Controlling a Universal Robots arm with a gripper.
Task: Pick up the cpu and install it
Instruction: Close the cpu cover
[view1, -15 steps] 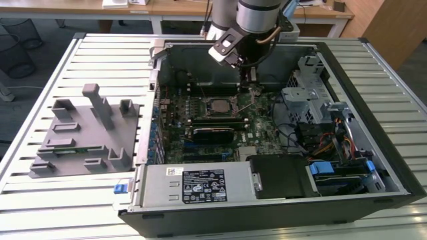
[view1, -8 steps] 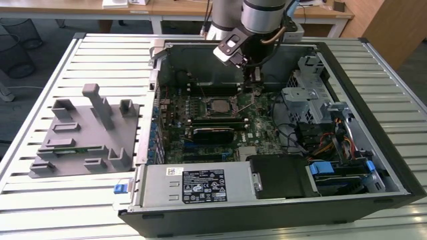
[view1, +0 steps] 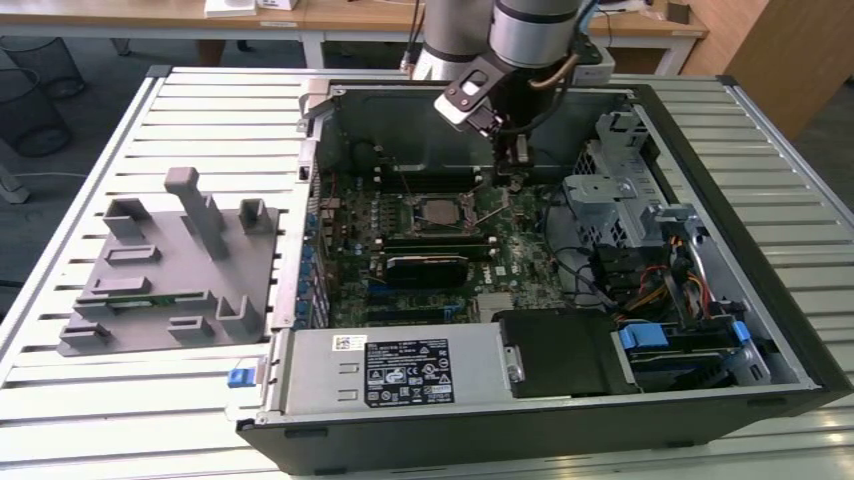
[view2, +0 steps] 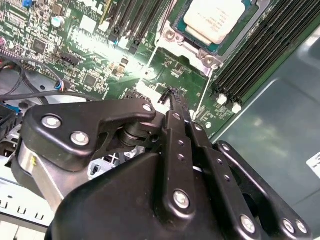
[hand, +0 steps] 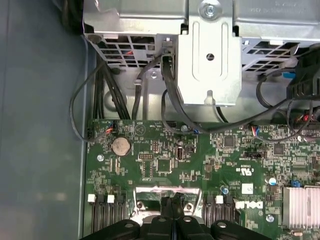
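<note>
Gripper (view2: 172, 97), its fingers pressed together on nothing, is hovering just beside the socket (view2: 192, 50), where the cpu (view2: 216, 19) is already lying, placement apparently done, latching unconfirmed.

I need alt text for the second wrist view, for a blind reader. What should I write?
The black tool, closed and holding nothing, hangs above a green motherboard. Beyond its tip the silver-topped cpu lies in its socket, with dark memory slots beside it.
</note>
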